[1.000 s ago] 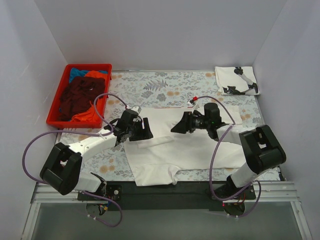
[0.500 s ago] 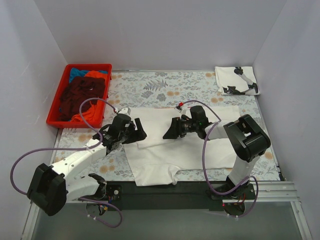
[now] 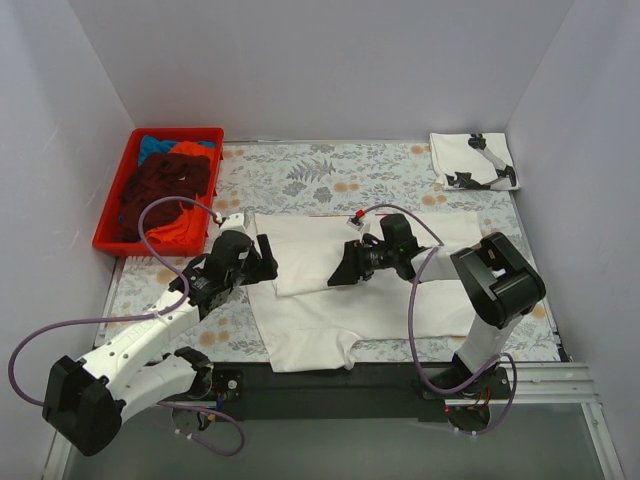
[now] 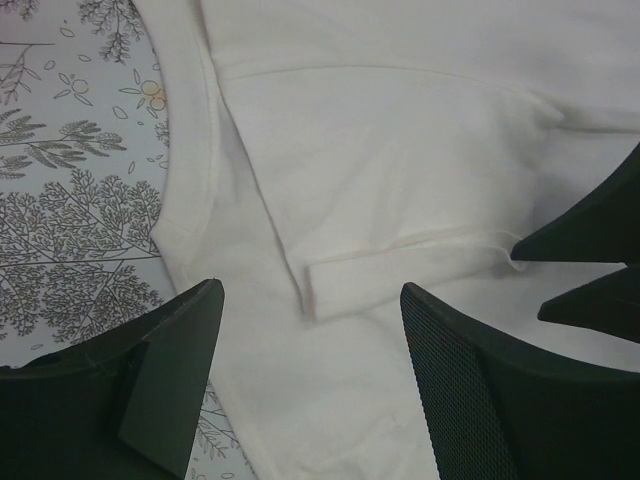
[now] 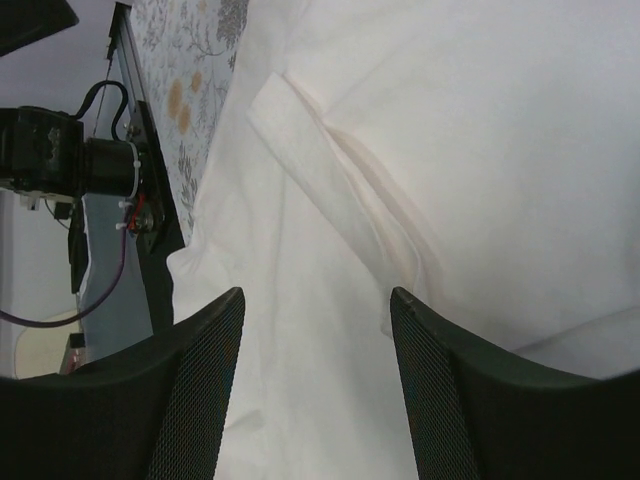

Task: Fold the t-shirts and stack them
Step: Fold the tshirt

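Note:
A plain white t-shirt [image 3: 400, 305] lies spread on the flowered table [image 3: 320, 175], with its back side folded forward into a flap. My left gripper [image 3: 266, 264] hovers open at the shirt's left edge. In the left wrist view the left gripper [image 4: 310, 400] has cloth [image 4: 400, 150], the folded sleeve edge and some of the flowered table beneath it. My right gripper [image 3: 340, 274] is open over the middle of the shirt and points left. The right wrist view shows the right gripper [image 5: 315, 390] above the cloth [image 5: 480, 130], gripping nothing. A folded white t-shirt with black print [image 3: 473, 160] lies at the back right.
A red crate [image 3: 110, 215] at the back left holds maroon [image 3: 160, 185], orange [image 3: 175, 228] and blue [image 3: 155, 147] t-shirts. White walls close in the table on three sides. The black mounting rail [image 3: 330, 385] runs along the near edge.
Both grippers have moved left over the shirt, and the left arm's elbow has swung out towards the near left. The shirt's back side still lies as a folded flap.

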You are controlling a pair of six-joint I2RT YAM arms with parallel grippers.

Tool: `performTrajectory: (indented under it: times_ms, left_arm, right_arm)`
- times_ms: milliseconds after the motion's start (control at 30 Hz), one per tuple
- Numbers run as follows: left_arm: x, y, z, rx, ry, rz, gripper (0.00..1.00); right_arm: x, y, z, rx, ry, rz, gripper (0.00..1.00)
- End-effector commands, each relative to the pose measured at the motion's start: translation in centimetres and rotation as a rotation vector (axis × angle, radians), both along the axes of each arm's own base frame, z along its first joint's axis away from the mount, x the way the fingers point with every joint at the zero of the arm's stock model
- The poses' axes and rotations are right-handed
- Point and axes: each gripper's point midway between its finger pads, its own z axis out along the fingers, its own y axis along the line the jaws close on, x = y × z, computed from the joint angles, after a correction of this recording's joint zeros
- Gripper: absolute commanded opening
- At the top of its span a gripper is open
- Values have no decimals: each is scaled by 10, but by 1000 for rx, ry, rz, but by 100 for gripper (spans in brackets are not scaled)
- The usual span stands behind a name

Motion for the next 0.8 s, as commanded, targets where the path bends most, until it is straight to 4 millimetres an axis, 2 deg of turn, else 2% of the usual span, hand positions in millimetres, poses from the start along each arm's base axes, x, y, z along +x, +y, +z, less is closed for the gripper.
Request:
performTrajectory:
  times_ms: [0, 100, 200, 333, 400, 533, 600, 767]
  left_arm:
    - [8, 16, 19, 94, -84, 12, 71]
    - [8, 22, 22, 105, -110, 32, 71]
    - [8, 21, 20, 65, -135, 46, 71]
    - [9, 22, 21, 60, -149, 57, 71]
    - [10, 26, 24, 66, -161, 75, 71]
    - [9, 27, 25, 58, -169, 77, 71]
    - [8, 25, 25, 52, -170, 68, 71]
    - [8, 23, 25, 54, -167, 56, 71]
  right_arm:
    - [-18, -4, 12, 9, -30, 71, 66]
    - [-20, -8, 13, -18, -52, 69, 66]
    - [-10, -7, 21, -29, -99, 41, 66]
    - [16, 0, 37, -33, -170, -5, 67]
    - [26, 3, 37, -45, -185, -25, 67]
    - [40, 10, 33, -53, -183, -29, 68]
    - [45, 12, 24, -68, -171, -34, 68]
    - [36, 15, 6, -77, -117, 6, 67]
